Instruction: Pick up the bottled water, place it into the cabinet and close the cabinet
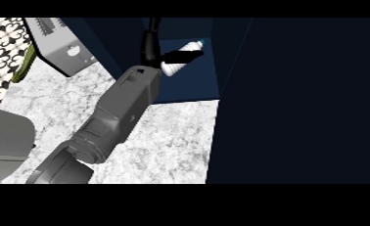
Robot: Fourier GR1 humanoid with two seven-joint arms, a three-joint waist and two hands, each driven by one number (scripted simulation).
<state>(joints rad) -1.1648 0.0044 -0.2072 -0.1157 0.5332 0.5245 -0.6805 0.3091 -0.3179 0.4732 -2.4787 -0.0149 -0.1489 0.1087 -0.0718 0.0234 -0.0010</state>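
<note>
Bottled water (184,54) lies tilted inside the open cabinet (195,80), its cap end pointing up and away from the desk (166,137), its long axis slanting from the lower left to the upper right of the opening. One hand (168,57) holds it there: dark fingers (180,56) are curled across the middle of the bottle, pinching it, with white showing above and below them. Which arm this is I cannot say for certain; the grey forearm enters from the view's lower left and reaches over the desk into the cabinet, so I take it for the left. No other hand shows.

Bottle and hand are already within the cabinet's blue interior, just above its floor. Nothing else can be made out in there. The dark cabinet door (289,98) stands to the right of the opening, swung wide. Judging by this, setting down and letting go come next, then the door.
</note>
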